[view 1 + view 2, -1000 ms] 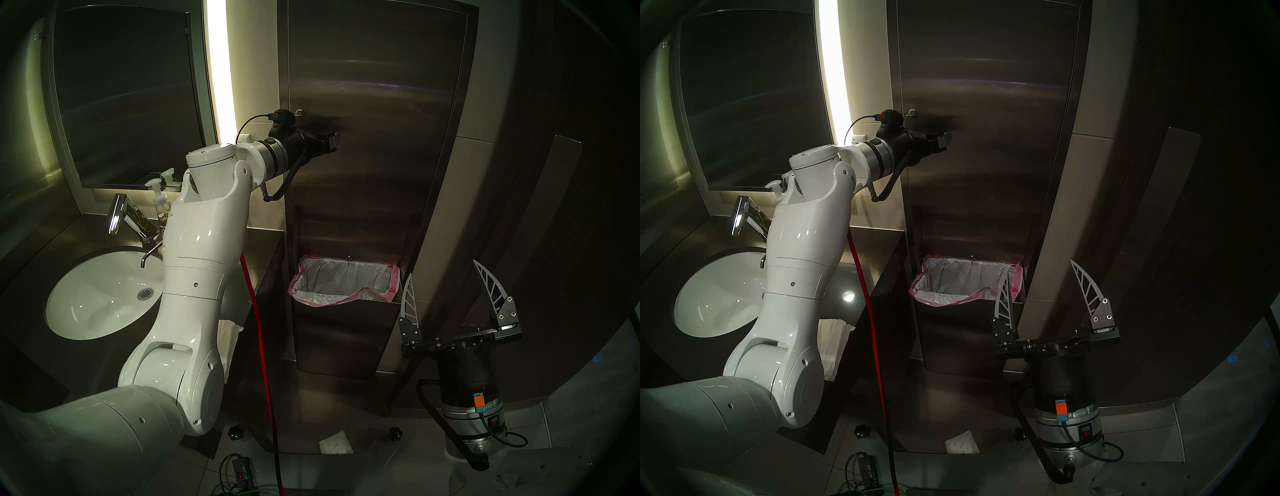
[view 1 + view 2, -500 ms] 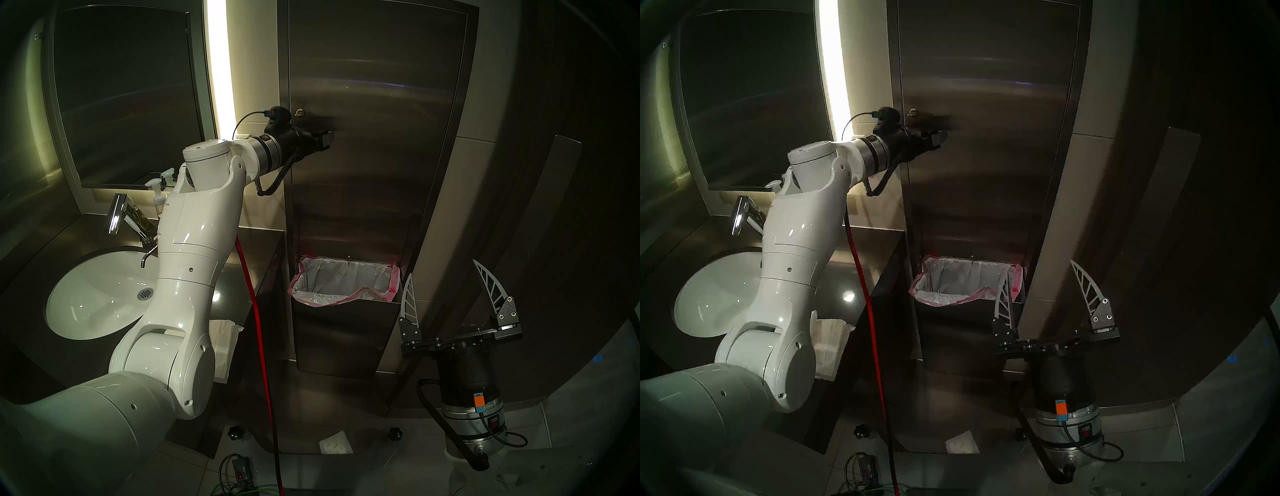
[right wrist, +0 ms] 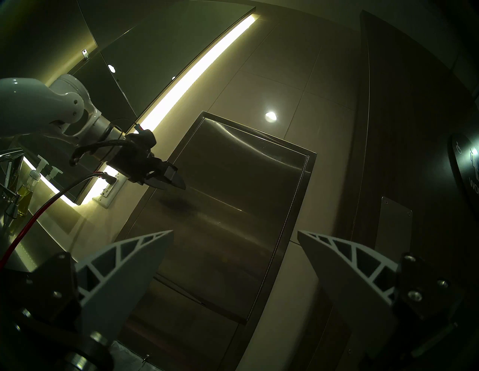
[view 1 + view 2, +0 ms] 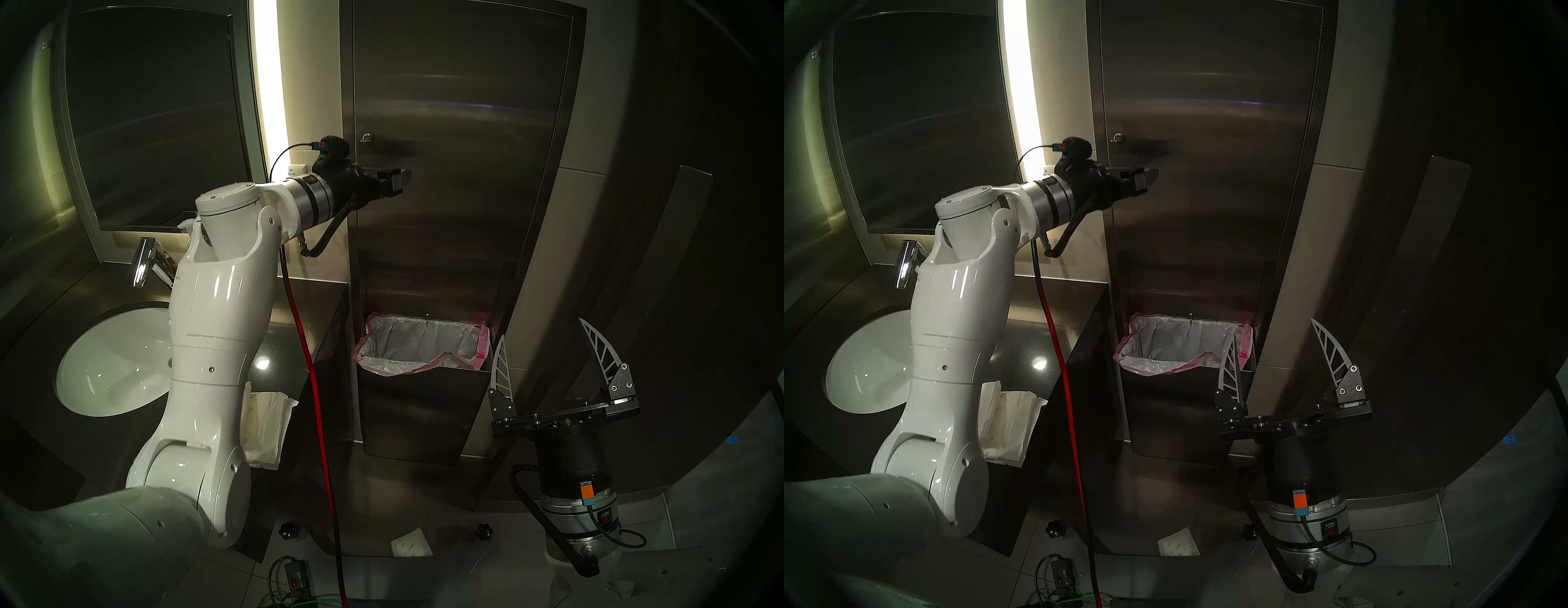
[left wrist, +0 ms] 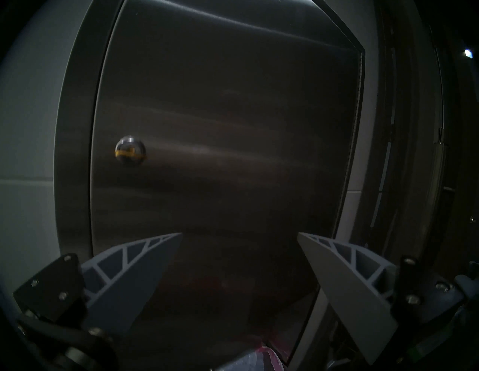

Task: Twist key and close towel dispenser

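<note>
**Left gripper open, empty, off the door; key in lock**

Left gripper [image 4: 403, 180] sits level in front of the towel dispenser [image 4: 458, 127] door, pointing at it, below and right of the lock. Jaws spread wide in the left wrist view, nothing between the fingers [image 5: 145, 261]. Can't tell from the head views whether the tips touch the steel.

Right gripper [image 4: 547, 361] is low on the right, fingers pointing up, jaws wide apart, empty, well clear of the door.

Key [image 5: 129, 153] is in the small round lock [image 4: 367, 137] near the door's left edge, about mid-height. It sticks straight out of the door face toward the room; its brass head reads as a horizontal gold band across the lock, so the flat lies sideways.

Dispenser is a tall narrow cabinet, long axis vertical, hinge strip down its right edge [image 5: 356, 145]. Door looks flush with the frame; inside is hidden.

Containers:
- Waste bin [image 4: 424, 407] in the lower part of the same panel, lined with a clear bag with a pink rim [image 4: 420, 344]; bag looks empty.
- Sink basin [image 4: 110, 373] to the left, empty.
- Folded white paper towels [image 4: 267, 429] lie on the counter's front edge beside the left arm.
</note>
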Action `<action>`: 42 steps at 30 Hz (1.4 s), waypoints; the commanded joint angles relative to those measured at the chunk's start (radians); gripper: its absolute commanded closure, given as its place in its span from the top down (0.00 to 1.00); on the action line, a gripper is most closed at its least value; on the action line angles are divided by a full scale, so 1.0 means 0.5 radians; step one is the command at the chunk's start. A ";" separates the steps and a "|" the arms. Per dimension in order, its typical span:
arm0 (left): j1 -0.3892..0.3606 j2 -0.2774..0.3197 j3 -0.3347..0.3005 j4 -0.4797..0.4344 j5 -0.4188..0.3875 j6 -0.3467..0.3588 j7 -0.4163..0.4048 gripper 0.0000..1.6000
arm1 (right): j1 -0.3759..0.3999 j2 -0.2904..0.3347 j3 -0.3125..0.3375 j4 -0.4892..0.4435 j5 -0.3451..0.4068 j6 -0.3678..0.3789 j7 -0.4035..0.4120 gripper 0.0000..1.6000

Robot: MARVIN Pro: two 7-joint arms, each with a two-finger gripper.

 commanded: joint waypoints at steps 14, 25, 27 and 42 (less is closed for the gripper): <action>0.564 0.085 -0.213 -0.608 -0.017 0.202 0.036 1.00 | 0.004 -0.003 -0.002 -0.016 -0.007 -0.002 -0.003 1.00; 0.867 0.029 -0.310 -0.911 0.040 0.347 0.237 1.00 | 0.005 -0.002 -0.004 -0.018 -0.008 -0.002 -0.004 1.00; 0.921 0.003 -0.321 -0.966 0.061 0.369 0.285 1.00 | 0.005 -0.002 -0.004 -0.018 -0.009 -0.002 -0.004 1.00; 1.290 -0.242 -0.207 -1.420 0.201 0.369 0.747 1.00 | 0.005 -0.001 -0.007 -0.021 -0.014 0.000 -0.008 1.00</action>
